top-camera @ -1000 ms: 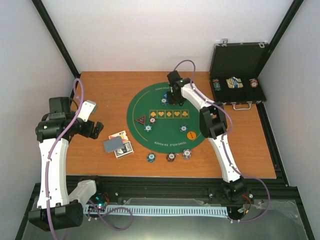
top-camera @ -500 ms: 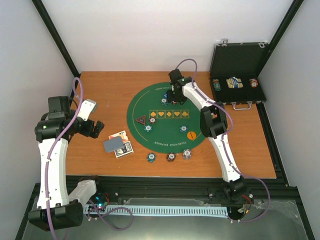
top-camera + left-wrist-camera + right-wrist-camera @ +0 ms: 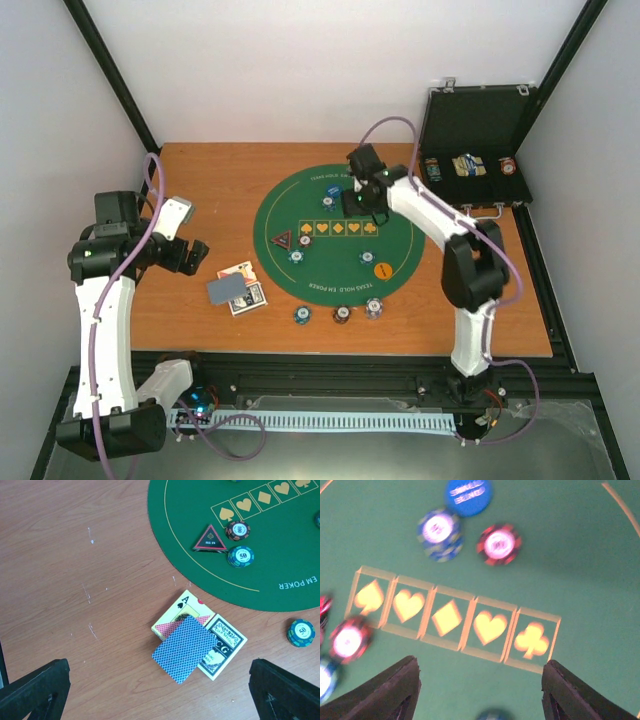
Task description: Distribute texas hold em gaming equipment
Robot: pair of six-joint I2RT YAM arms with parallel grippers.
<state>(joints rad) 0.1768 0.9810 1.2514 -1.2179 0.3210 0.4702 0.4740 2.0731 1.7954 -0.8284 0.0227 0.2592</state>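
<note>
Left hand (image 3: 160, 692) is spread to its widest and empty, hovering over the counter (image 3: 75, 580). The playing cards (image 3: 186, 649) lie just ahead, centred between its fingers, long axis diagonal; the left arm is nearer. Right hand (image 3: 480, 680) has its jaws apart with nothing held, above the green mat's (image 3: 580, 555) 5 suit boxes (image 3: 450, 617), with a red poker chip (image 3: 499, 544) just beyond.

Round green felt mat (image 3: 330, 262) with a thin gold ring and five boxed gold suit symbols, on an orange-brown wood-grain table (image 3: 210, 180). At the mat's nine o'clock, a black triangle marker (image 3: 209, 539) edged in red. At four o'clock, an orange disc (image 3: 381, 269). Near twelve o'clock, a blue disc (image 3: 468, 495) with white lettering, a blue-and-white striped chip (image 3: 439, 532), a red-and-black striped chip (image 3: 499, 543). Off the mat at eight o'clock, a card (image 3: 184, 649) backed in blue-grey lattice.
</note>
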